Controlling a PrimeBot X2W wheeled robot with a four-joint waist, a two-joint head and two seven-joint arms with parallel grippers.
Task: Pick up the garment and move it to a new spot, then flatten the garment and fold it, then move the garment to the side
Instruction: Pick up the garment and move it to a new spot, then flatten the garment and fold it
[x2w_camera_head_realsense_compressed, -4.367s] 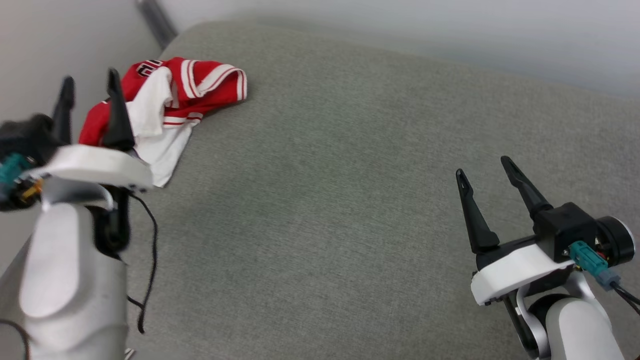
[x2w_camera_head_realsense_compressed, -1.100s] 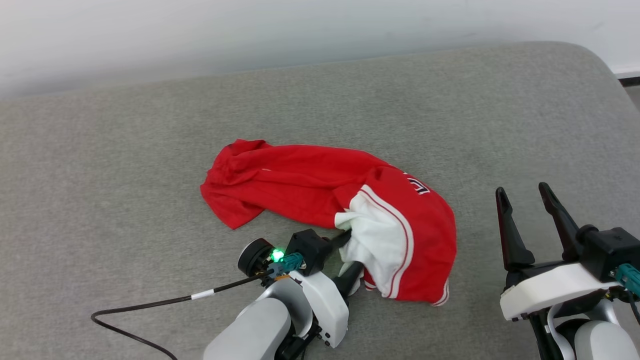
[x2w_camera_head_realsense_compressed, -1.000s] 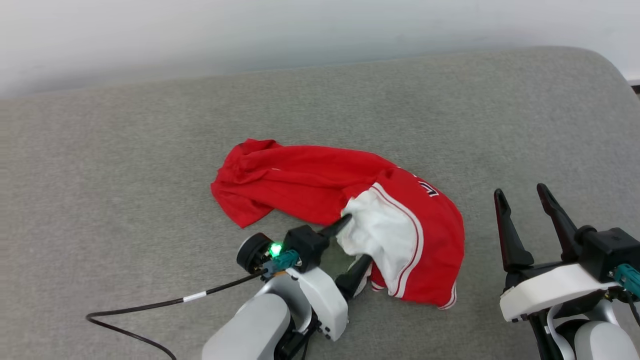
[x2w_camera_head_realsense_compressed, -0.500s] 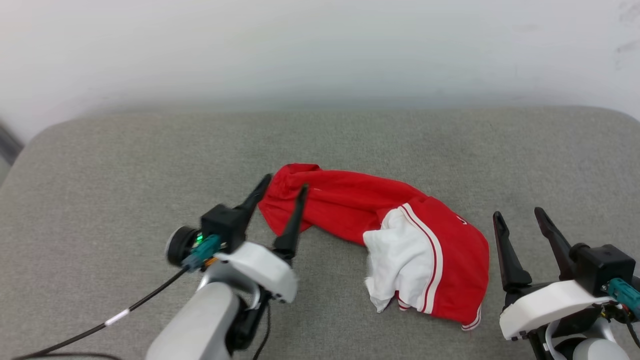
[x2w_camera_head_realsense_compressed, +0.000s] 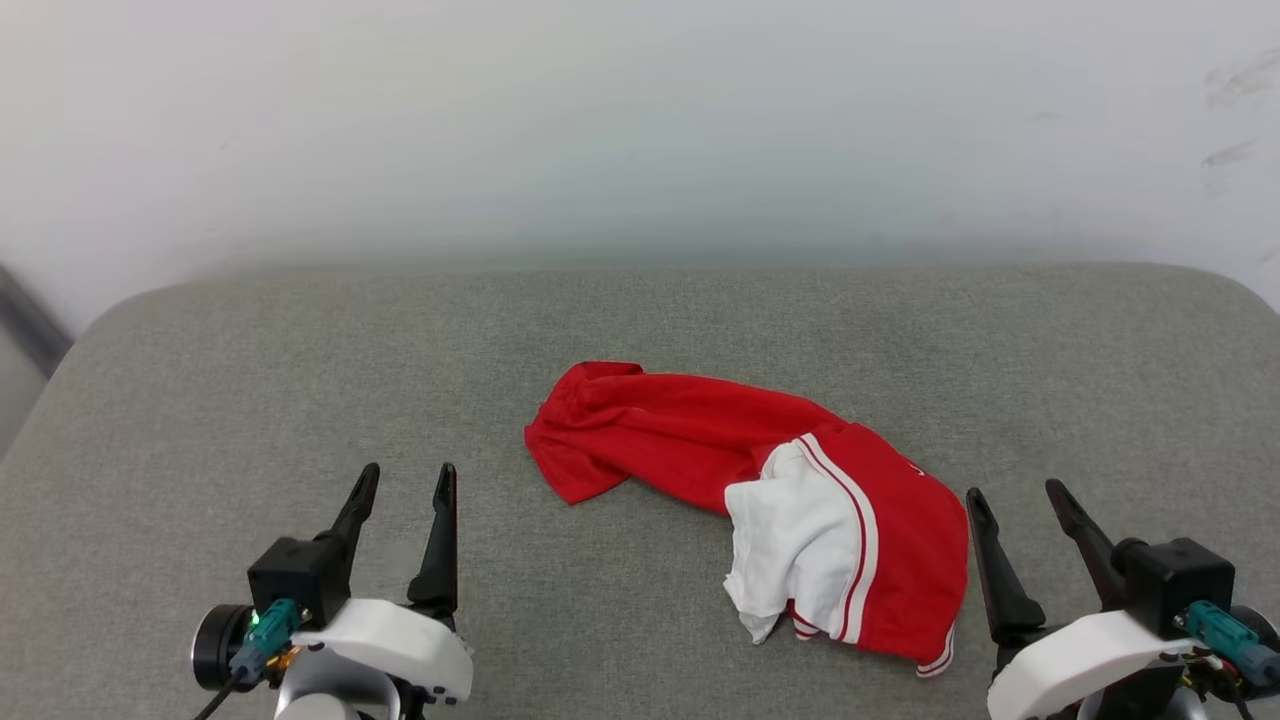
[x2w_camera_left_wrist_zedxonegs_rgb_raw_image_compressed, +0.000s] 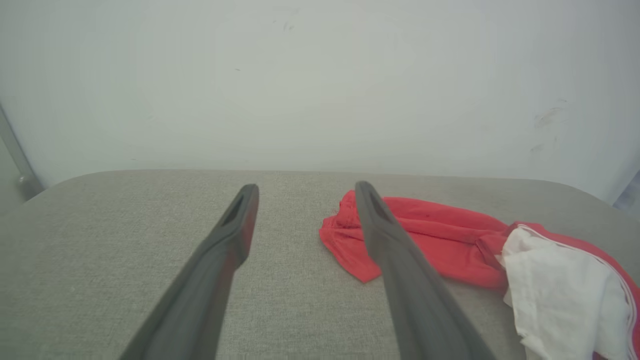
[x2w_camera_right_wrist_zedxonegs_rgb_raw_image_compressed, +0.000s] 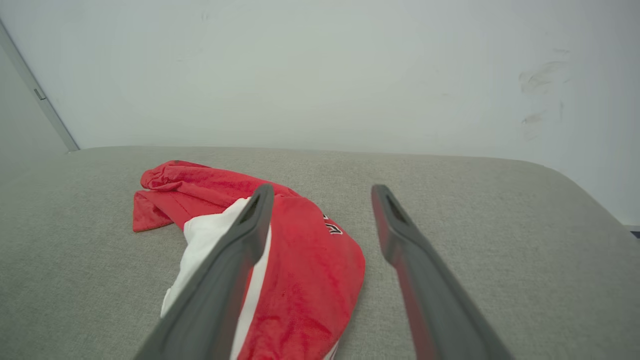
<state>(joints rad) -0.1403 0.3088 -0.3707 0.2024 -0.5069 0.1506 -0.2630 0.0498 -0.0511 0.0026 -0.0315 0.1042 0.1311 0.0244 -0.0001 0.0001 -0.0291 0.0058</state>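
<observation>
The garment lies crumpled in the middle of the grey cushioned surface, red with a white sleeve bunched at its near right end. My left gripper stands open at the lower left, apart from the cloth, nothing between its fingers. My right gripper stands open at the lower right, just beside the garment's right edge. The left wrist view has the garment to the right of the open fingers. In the right wrist view the garment lies under and left of the left finger.
A pale wall rises behind the cushion's far edge. A grey rail runs down the wall at the far left. The cushion's rounded corners fall away at the far left and far right.
My left gripper has moved away from the garment and drawn back to the lower left. The garment lies free. The head camera has tilted up and swung over.
</observation>
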